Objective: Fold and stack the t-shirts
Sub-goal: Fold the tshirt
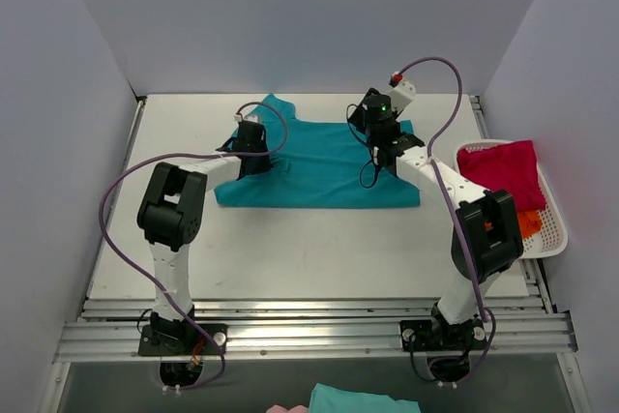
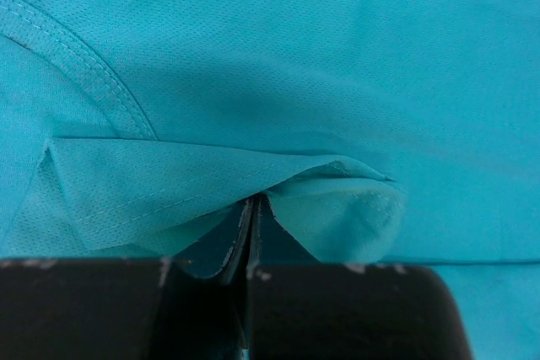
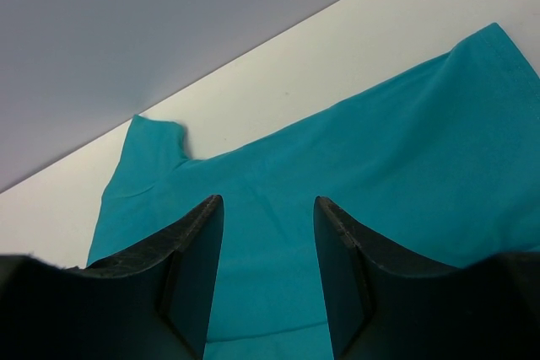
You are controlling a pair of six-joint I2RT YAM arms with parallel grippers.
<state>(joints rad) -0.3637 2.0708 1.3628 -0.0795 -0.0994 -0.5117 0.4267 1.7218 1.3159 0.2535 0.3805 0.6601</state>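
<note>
Teal t-shirt (image 1: 319, 166) lies spread on the surface (image 1: 290, 249), far side, centre. At its left edge the left jaws are pressed together, clamping a raised fold of teal hem. The right jaws stand partly apart over its far right corner, gripping nothing. Crimson t-shirt (image 1: 503, 169) and orange t-shirt (image 1: 528, 224) lie in the white basket (image 1: 553, 239) to the right.

Left gripper (image 2: 252, 212): jaws pressed together, a fold of the teal-blue t-shirt (image 2: 194, 183) nipped at their tips. Right gripper (image 3: 268, 208): jaws standing apart, tilted downward. Both elbows are bent — left arm (image 1: 172, 208) and right arm (image 1: 486, 229) reach forward.
</note>
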